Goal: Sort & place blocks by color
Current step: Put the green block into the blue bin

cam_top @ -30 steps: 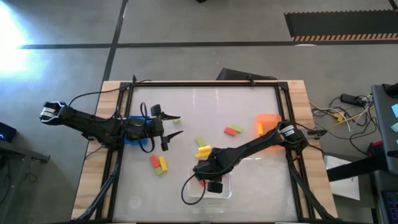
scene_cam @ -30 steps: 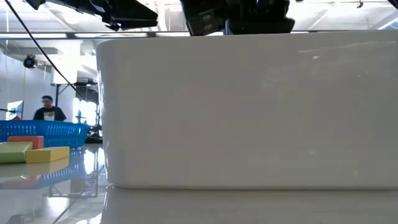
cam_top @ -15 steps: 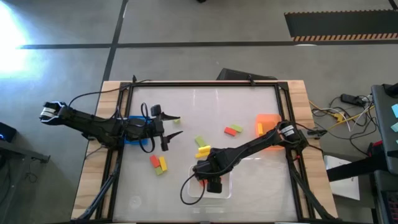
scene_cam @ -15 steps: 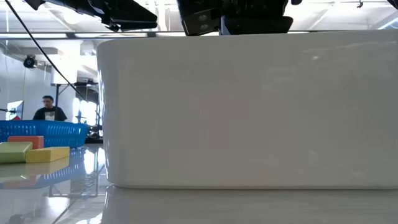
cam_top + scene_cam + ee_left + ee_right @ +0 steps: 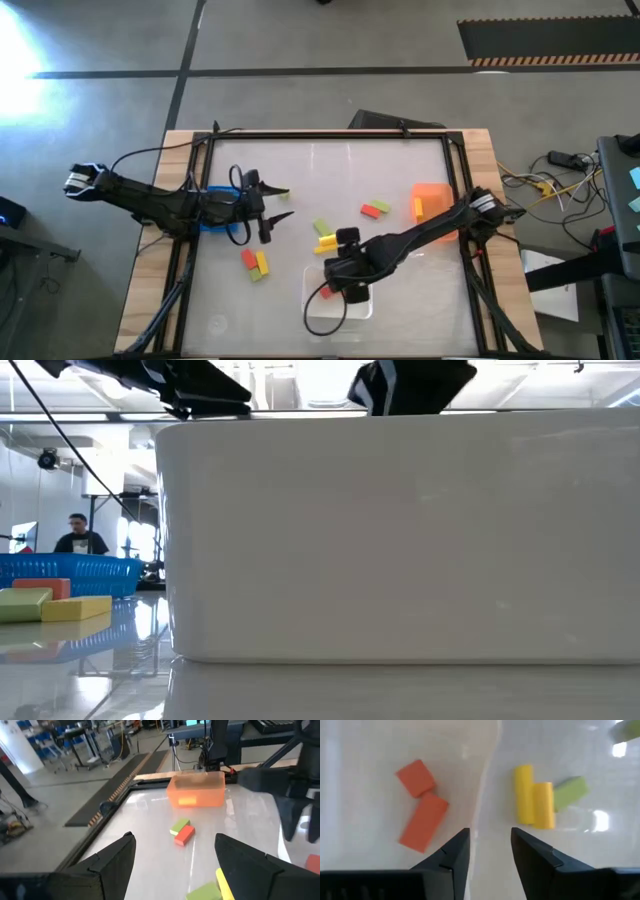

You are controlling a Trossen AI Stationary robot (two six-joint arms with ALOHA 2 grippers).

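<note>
While both fingers gape empty | red blocks (image 5: 422, 805) inside white tray (image 5: 352, 309) | yellow pair (image 5: 534, 803) outside.

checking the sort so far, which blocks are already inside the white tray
The two red blocks lie inside the white tray, below the right gripper. The yellow blocks and the green block lie outside its rim.

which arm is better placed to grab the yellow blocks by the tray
Right. The right gripper hangs open beside the yellow blocks, which show in its wrist view. The left gripper waits farther off near the blue bin.
</note>
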